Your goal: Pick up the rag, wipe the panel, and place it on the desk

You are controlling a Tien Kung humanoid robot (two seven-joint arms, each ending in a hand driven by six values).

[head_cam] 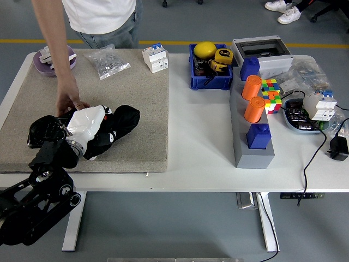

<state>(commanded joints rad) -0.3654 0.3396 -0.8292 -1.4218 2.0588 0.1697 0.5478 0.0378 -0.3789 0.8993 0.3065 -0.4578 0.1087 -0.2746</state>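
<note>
Looks mid-wipe: left robot hand [117, 126] curled around the black rag [124, 121], pressing it on the mat-covered surface [147, 109], panel hidden underneath. Person's hand [70, 102] steadying alongside. Still left: finishing, then dropping the rag.

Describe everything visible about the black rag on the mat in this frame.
The black rag is soft, crumpled cloth, bunched into a lump on the beige mat, near its front edge. The robot's left hand, in a white covering, lies over its left part, seemingly pressing it down. The panel beneath is hidden. A person's hand rests just beyond.
</note>
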